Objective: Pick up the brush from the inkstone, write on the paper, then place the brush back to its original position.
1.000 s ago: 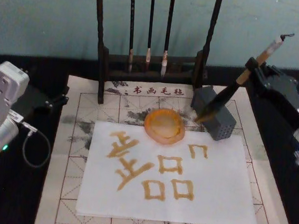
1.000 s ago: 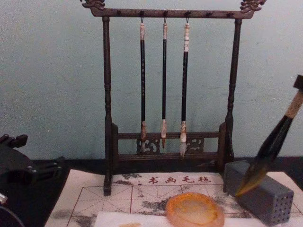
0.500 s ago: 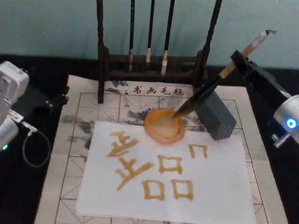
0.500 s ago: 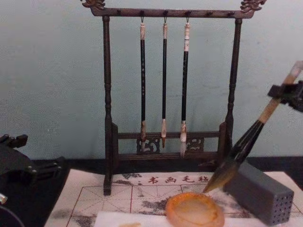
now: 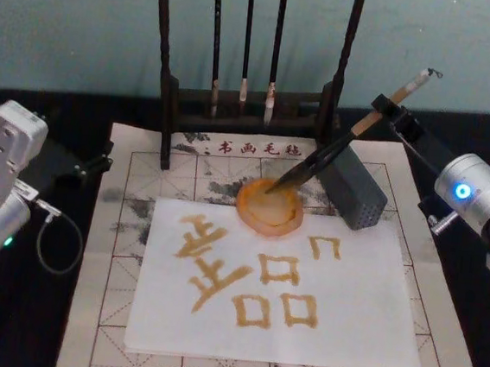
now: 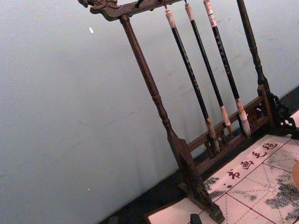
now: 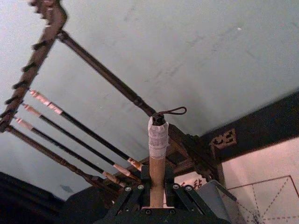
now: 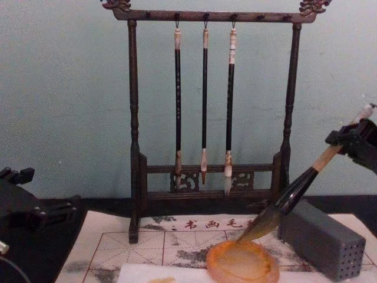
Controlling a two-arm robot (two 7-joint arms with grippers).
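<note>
Over the past second the large calligraphy brush (image 5: pixel 346 139), tan wood above, black below and capped in white with a loop, has swung left from above the grey perforated block (image 5: pixel 358 197). Its dark tip now dips to the back part of the round, shallow amber inkstone (image 5: pixel 244 209).

At the far left the left gripper (image 5: pixel 96 159) sits parked beside the cream red-gridded mat (image 5: pixel 111 309); its jaws are open. The plain white paper (image 5: pixel 370 326) already carries ochre characters and lies just in front of the inkstone.

At right, the right gripper (image 5: pixel 389 113) is clamped on the tan upper handle, below the white cap, with the brush tilted.

We judge the brush light, with a stiff handle and soft, wet bristles, so the bare wood is the place to hold. The dish looks light enough to slide if pushed, and a round handle could roll off its rim.
</note>
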